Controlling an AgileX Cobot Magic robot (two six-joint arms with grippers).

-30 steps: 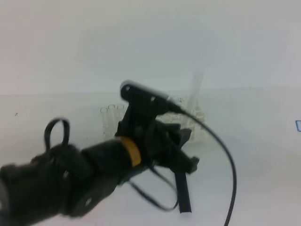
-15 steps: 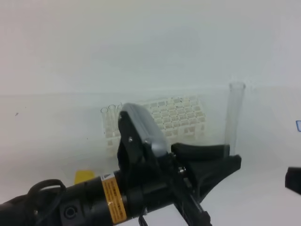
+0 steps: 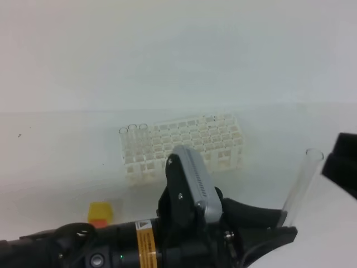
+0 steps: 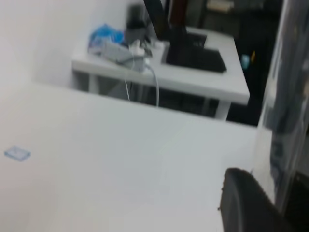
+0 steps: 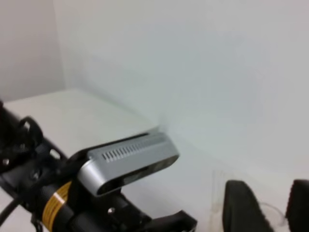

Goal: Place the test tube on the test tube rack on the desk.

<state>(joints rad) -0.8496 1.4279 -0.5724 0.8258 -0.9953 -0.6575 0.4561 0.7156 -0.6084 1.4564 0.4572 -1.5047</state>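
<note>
The white test tube rack (image 3: 187, 142) stands mid-desk (image 3: 56, 162), with three clear tubes (image 3: 133, 134) in its left end. My left arm fills the foreground, and its gripper (image 3: 276, 224) is shut on the lower end of the test tube (image 3: 301, 187), which leans up to the right. In the left wrist view the test tube (image 4: 285, 96) runs up the right edge beside a black finger (image 4: 244, 203). My right gripper (image 3: 341, 163) sits at the right edge, close to the tube's top. Its fingers (image 5: 241, 208) stand apart in the right wrist view.
A yellow block (image 3: 100, 211) on an orange one lies just behind my left forearm, in front of the rack. The left wrist camera housing (image 3: 192, 181) partly covers the rack's front. Another table with cables (image 4: 145, 53) shows beyond the desk edge.
My left arm has dropped and swung right with the test tube, which went from upright to leaning right. The right gripper has come in at the right edge and opened.
</note>
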